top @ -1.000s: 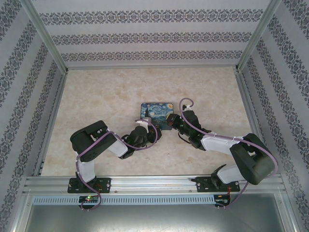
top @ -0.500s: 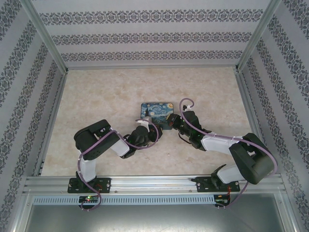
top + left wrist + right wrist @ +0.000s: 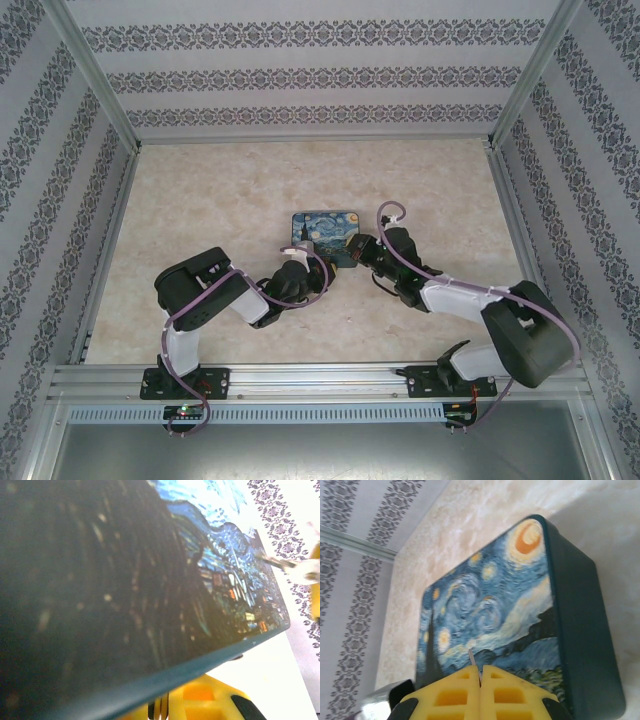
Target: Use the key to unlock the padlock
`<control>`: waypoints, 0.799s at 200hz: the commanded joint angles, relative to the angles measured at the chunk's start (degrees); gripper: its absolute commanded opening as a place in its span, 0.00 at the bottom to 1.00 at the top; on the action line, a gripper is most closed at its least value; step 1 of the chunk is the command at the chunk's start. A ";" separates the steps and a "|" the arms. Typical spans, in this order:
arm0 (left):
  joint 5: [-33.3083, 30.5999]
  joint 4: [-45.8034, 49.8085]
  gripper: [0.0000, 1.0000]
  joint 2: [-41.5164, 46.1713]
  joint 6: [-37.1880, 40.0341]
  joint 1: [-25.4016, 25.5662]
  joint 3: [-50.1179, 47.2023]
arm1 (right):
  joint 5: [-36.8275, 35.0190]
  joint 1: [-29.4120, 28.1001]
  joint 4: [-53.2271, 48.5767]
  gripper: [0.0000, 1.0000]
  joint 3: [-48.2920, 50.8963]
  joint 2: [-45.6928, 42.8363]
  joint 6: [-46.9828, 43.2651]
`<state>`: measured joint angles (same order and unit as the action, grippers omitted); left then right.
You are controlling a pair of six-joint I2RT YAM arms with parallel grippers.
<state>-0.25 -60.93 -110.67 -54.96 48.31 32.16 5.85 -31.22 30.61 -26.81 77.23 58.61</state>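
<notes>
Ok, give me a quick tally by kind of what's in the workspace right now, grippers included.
Grippers: 2 (left gripper, right gripper)
Painted box: 1
Key: 1, pinched in the right gripper
Total: 4

Painted box (image 3: 327, 238) blocks centre; left gripper (image 3: 297, 259), right gripper (image 3: 355, 251) crowd its near side — far table (image 3: 250, 175) open.

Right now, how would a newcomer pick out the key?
Find the swirly painted box mid-table; the right gripper hangs at its edge. The key is the thin grey sliver pinched between that gripper's yellow fingers, far slimmer than anything nearby.
</notes>
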 commanded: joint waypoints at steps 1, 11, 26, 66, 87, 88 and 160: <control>0.24 2.52 0.00 0.54 -3.34 -0.05 -0.14 | 3.67 0.88 -2.18 0.00 0.46 -5.67 -0.26; 0.58 4.18 0.00 1.48 -4.01 -0.44 -0.26 | 5.17 1.22 -2.91 0.00 1.45 -8.09 -0.18; 1.26 5.47 0.00 2.89 -4.81 -1.23 -0.57 | 7.72 1.68 -3.87 0.00 3.64 -11.57 0.20; 7.46 11.27 0.00 6.07 -6.19 -3.78 0.46 | 11.65 1.89 -3.17 0.00 14.85 -21.19 3.11; 12.54 13.58 0.00 7.11 -6.53 -4.95 1.43 | 12.36 1.91 -3.24 0.00 19.20 -25.37 3.28; 12.81 13.65 0.00 7.17 -6.59 -5.01 1.51 | 12.44 1.93 -3.30 0.00 19.36 -25.55 3.27; 23.31 13.21 0.00 7.50 -14.68 -7.80 3.03 | 9.67 0.66 -3.65 0.00 27.56 -34.73 8.56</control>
<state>17.52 -47.68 -103.66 -64.82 41.08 33.78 17.39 -29.78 26.13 -1.30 43.64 64.40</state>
